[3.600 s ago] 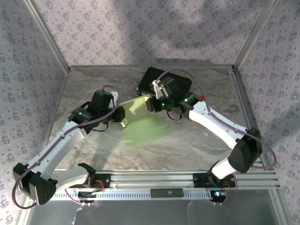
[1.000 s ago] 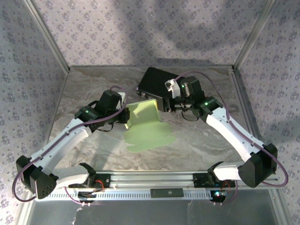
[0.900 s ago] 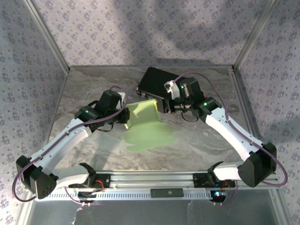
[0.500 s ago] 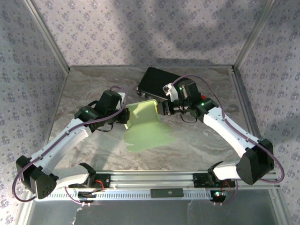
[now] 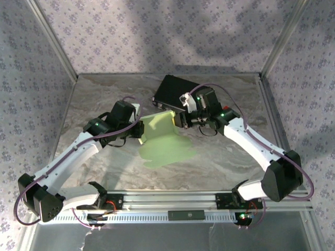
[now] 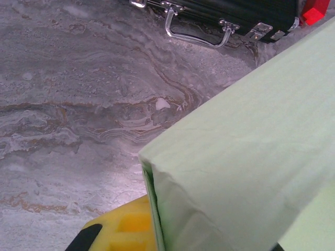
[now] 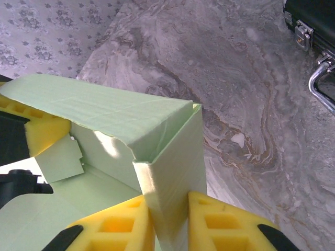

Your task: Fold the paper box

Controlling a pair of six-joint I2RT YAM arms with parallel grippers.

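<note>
Two grippers are at the paper box (image 5: 165, 138), one at each end of its raised back wall. The box sits in the middle of the table (image 5: 99, 97), just in front of the black case (image 5: 175, 91). Its far wall stands up and its near part lies flat.

Your right gripper (image 5: 179, 120) is part open around the right end of the box. In the right wrist view its yellow pads (image 7: 225, 222) stand either side of a thin side flap at the corner, where it meets the tall wall. Your left gripper (image 5: 140, 129) is at the left end. One yellow pad (image 6: 123, 230) touches the card there, and it is most likely pinching.

I think the step now is making the corners stand up square. Do it gently. The card is thin and will crease or tear if you squeeze hard or pull. Move both ends together, so the wall does not twist. Push the side flap in along its fold line, not across it. Watch the black case by your right arm, since it is very near and you could bump it
</note>
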